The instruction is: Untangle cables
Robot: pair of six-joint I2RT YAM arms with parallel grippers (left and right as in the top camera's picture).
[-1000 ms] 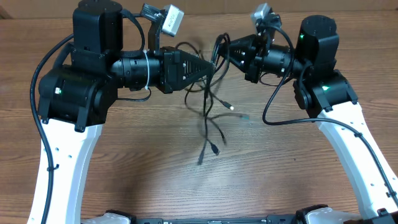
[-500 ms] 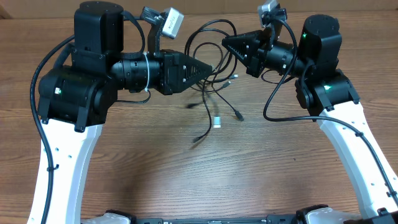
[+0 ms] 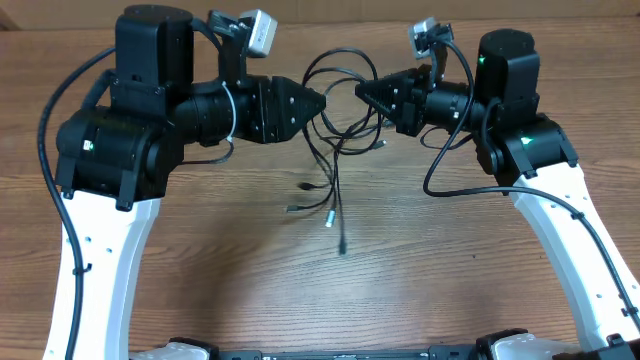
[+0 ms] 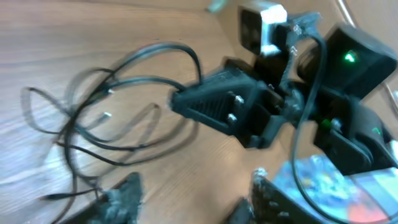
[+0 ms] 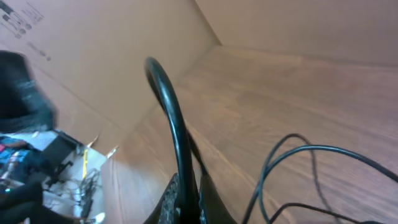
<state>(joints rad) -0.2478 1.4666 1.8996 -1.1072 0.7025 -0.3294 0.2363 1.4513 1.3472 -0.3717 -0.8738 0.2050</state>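
Observation:
The cables (image 3: 336, 150), thin black cords, hang in a loose tangle between my two grippers, with a loop rising above them and small plugs dangling above the table (image 3: 450, 290). My right gripper (image 3: 360, 92) is shut on one cord; in the right wrist view that cable (image 5: 174, 118) arches up out of the closed gripper (image 5: 194, 185). My left gripper (image 3: 320, 100) points at the tangle from the left. In the left wrist view it (image 4: 196, 190) stands open with bare wood between its fingers, the cables (image 4: 112, 87) lying ahead and to the left.
A cardboard wall (image 5: 93, 68) stands beyond the table's far edge. The arms' white bases (image 3: 95, 260) flank the wooden table on both sides. Cluttered items (image 5: 68, 180) sit at the lower left of the right wrist view.
My left gripper has opened and let go of the cables. The tangle now hangs from the right gripper, its plug ends dropped lower and spread above the table.

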